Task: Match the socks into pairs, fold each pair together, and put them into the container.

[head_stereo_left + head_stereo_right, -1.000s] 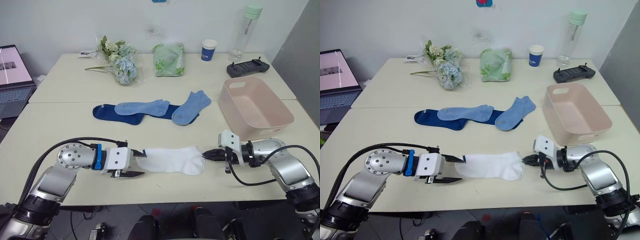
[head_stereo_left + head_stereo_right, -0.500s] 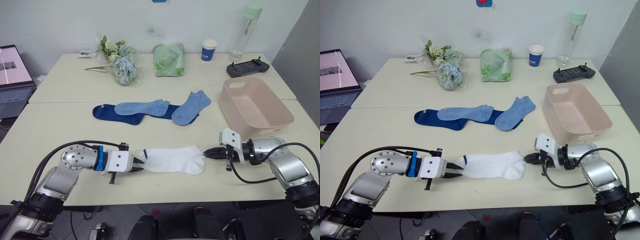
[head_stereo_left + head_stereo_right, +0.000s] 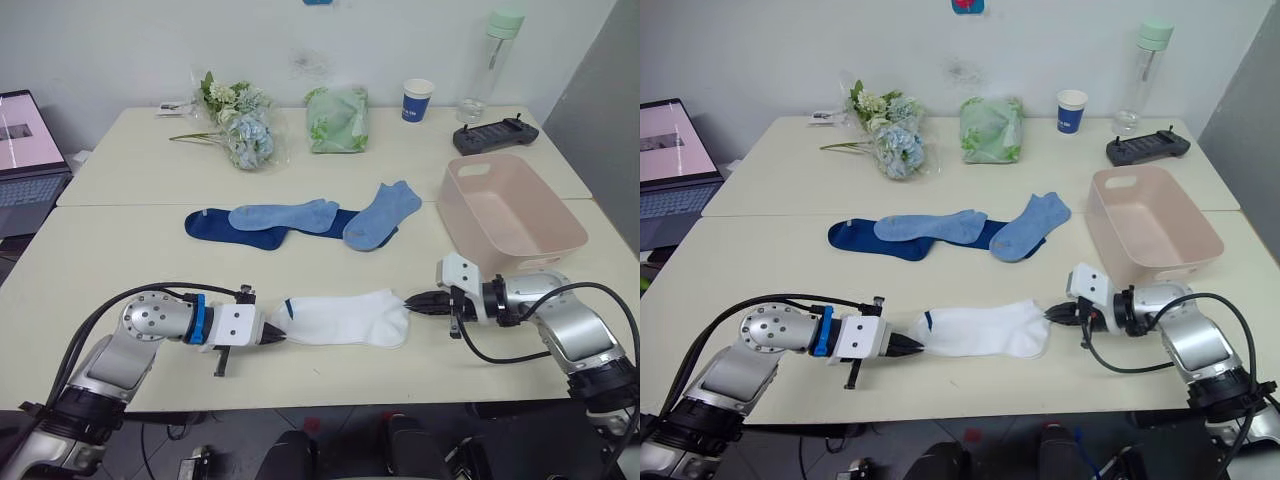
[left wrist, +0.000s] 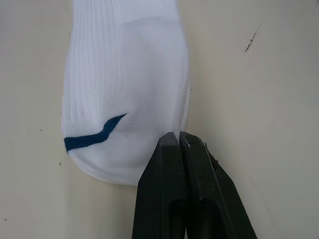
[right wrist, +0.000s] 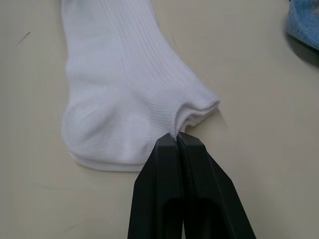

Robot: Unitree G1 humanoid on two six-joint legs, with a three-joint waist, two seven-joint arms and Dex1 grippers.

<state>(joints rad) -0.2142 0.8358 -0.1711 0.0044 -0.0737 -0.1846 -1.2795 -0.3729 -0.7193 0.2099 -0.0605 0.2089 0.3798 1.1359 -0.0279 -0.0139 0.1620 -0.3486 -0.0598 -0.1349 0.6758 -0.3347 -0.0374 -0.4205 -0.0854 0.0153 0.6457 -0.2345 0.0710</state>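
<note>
Low in frame, your left gripper [image 4: 178, 135] and right gripper [image 5: 175, 137] pinch the stacked white socks [image 3: 345, 318], unfolded; pink tub [image 3: 512, 213] empty, 4 blue socks [image 3: 300, 222] wait.

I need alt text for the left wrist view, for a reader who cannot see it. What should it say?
The left hand, its two black fingers closed together, pinches the edge of a white sock lying flat on a cream table. A short dark blue stripe marks the sock near its rounded end.
</note>
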